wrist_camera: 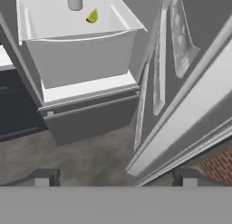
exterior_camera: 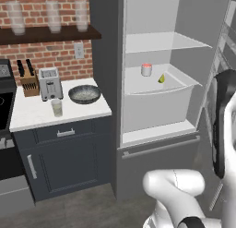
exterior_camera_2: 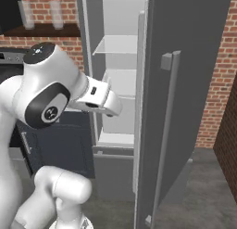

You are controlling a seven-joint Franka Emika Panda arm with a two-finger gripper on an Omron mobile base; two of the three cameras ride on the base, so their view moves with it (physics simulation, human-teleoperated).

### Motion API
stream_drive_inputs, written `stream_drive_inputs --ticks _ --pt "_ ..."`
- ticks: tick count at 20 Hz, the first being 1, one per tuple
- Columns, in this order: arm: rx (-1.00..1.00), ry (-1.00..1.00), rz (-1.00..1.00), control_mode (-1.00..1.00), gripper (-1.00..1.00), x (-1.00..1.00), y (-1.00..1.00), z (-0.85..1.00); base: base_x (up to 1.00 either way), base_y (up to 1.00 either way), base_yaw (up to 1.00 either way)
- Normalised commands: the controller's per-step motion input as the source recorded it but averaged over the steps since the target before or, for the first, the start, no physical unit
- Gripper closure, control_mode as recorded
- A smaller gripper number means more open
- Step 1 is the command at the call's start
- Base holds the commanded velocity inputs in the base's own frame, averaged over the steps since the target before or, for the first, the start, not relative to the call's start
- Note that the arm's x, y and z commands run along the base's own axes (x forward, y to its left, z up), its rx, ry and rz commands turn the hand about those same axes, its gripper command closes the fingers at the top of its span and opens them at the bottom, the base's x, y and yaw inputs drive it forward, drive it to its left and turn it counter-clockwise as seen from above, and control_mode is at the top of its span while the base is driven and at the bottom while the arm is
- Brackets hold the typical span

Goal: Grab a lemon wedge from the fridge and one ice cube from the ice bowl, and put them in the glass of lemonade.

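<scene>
The fridge stands open, showing its white shelves. On its middle shelf lies the tiny yellow-green lemon wedge, beside a white cup with a red top. On the white counter to the left, the glass of lemonade stands in front of the ice bowl. My gripper is open and holds nothing. It hangs low in front of the fridge, well short of the wedge, beside the open door.
The open fridge door with its long handle stands close on the right. A toaster and knife block sit at the back of the counter. Tall frosted glasses line a wall shelf.
</scene>
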Motion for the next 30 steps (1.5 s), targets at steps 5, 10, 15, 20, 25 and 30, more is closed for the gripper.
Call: stream_drive_inputs --ticks 5,10,15,20,25,30 --pt "-0.08 0.17 0.00 -1.00 -1.00 1.00 0.07 -0.20 0.00 0.00 0.00" --pt "-0.13 0.18 0.00 -1.00 -1.00 1.00 -0.05 -0.36 0.00 0.00 0.00" --pt "-0.16 0.14 0.00 -1.00 -1.00 1.00 -0.48 -0.51 0.00 0.00 0.00" --pt "-0.16 0.11 0.00 -1.00 -1.00 0.86 -0.96 -0.47 0.00 0.00 0.00" --pt "-0.10 0.08 -0.01 -1.00 -1.00 0.25 -1.00 -0.47 0.00 0.00 0.00" --pt "-0.08 0.06 -0.05 -1.00 -1.00 0.00 -1.00 -0.39 0.00 0.00 0.00"
